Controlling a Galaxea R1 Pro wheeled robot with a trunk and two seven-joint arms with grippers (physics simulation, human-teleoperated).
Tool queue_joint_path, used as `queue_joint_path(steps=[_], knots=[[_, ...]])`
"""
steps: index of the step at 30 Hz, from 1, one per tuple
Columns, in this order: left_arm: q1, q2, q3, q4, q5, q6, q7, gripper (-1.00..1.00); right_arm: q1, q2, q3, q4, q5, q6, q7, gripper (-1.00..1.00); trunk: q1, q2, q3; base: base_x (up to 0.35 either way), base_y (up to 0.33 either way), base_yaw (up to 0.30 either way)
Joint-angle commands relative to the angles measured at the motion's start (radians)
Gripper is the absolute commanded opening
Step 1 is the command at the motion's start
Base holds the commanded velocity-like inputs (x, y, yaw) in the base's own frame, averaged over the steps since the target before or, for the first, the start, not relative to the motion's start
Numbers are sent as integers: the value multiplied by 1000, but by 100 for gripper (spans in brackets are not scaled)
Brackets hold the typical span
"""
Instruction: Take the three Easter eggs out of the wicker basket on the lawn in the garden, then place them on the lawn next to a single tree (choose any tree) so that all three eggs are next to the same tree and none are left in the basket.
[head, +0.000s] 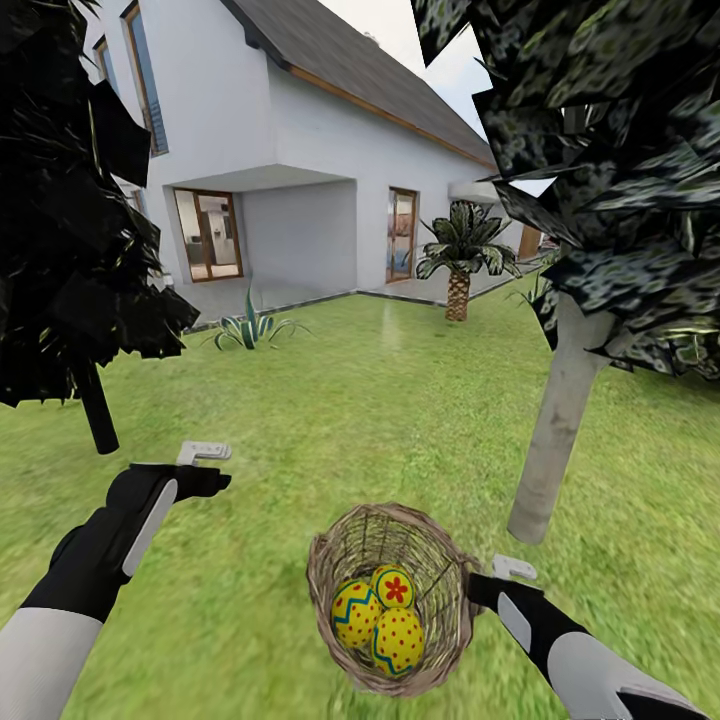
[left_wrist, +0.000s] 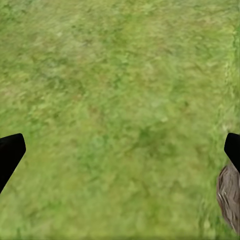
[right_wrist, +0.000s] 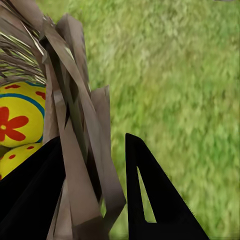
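Our right gripper (right_wrist: 97, 200) is clamped on the basket (head: 330, 585) wall: one finger sits inside the weave, the other (right_wrist: 150, 195) outside it, with the wicker strips pinched between them. In the head view that gripper (head: 478, 583) sits at the rim on the basket's right side.

Our left gripper (left_wrist: 120, 150) is spread wide and holding nothing. Its two dark fingertips (left_wrist: 10, 152) sit at opposite edges of the wrist view with only grass between them, and a bit of the basket (left_wrist: 229, 197) pokes in near one corner. From the head view it (head: 205, 465) hangs over the lawn (head: 330, 400), well off to the left of the basket.

All three eggs are in the basket, bunched together at the bottom: a zigzag egg (head: 355, 612), a flower egg (head: 395, 588) and a dotted egg (head: 398, 640). The right wrist view catches the flower egg (right_wrist: 17, 120) through the weave, with the dotted one (right_wrist: 15, 157) touching it.

The basket is held above the grass, near the tree (head: 555, 440) with the pale grey trunk, which stands just behind it to the right. A thin black trunk (head: 98, 405) is off to the left. Farther back there's a palm (head: 458, 290), a spiky plant (head: 248, 328) and the white house (head: 300, 150).
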Motion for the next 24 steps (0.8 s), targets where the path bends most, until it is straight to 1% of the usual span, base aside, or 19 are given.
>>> queue_joint_path(steps=[1, 7, 24], knots=[[-1, 1, -3, -1, 6, 4, 5, 100, 0, 0, -2, -3, -11, 8, -1, -100, 4, -8, -4, 0, 0, 0], [0, 1, -7, -1, 6, 4, 6, 100, 0, 0, -2, -3, -7, 22, -4, -100, 27, -50, -23, 0, 0, 0], [0, 1, -4, -2, 6, 2, 8, 100, -1, 3, -2, 14, -10, 30, -18, -100, 92, -169, -76, 0, 0, 0]])
